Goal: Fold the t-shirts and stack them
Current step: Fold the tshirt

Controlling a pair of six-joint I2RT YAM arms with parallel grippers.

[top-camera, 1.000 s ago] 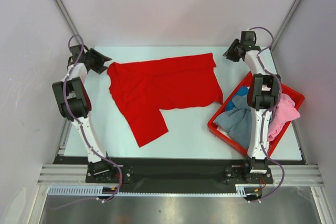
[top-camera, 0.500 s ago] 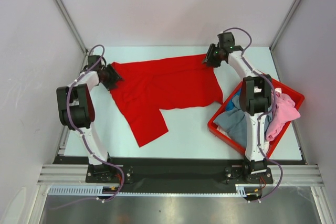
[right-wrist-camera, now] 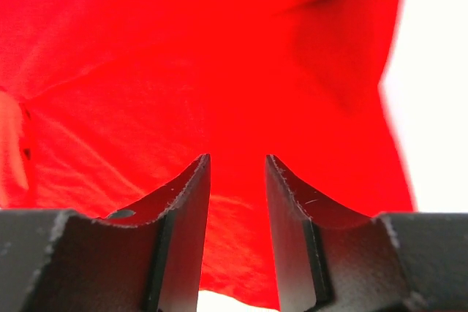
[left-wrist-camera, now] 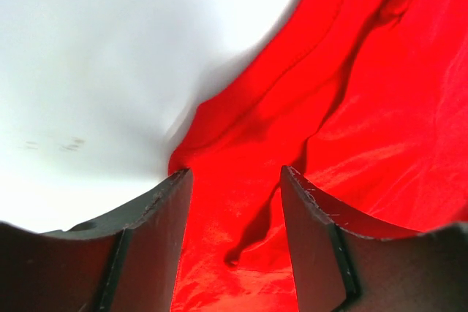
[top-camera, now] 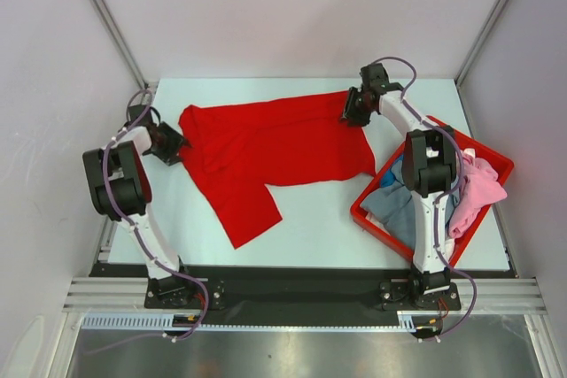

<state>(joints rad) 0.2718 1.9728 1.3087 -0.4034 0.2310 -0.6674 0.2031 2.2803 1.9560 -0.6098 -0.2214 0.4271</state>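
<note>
- Top external: the red t-shirt [top-camera: 275, 143] lies spread on the desk [top-camera: 319, 210], left of the red bin [top-camera: 381, 235] holding a pink shirt [top-camera: 483, 188] and a grey-blue shirt [top-camera: 399, 205]. The left gripper [top-camera: 180, 142] is at its left edge, the right gripper [top-camera: 348, 117] at its far right corner.
- Left wrist: the left gripper [left-wrist-camera: 234, 173] is open, jaws straddling the shirt's edge.
- Right wrist: the right gripper [right-wrist-camera: 236, 158] is open over red cloth.

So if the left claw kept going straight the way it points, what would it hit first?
The red t-shirt: its crumpled edge lies right ahead of the left gripper, partly between the open jaws, though depth is hard to judge.
</note>
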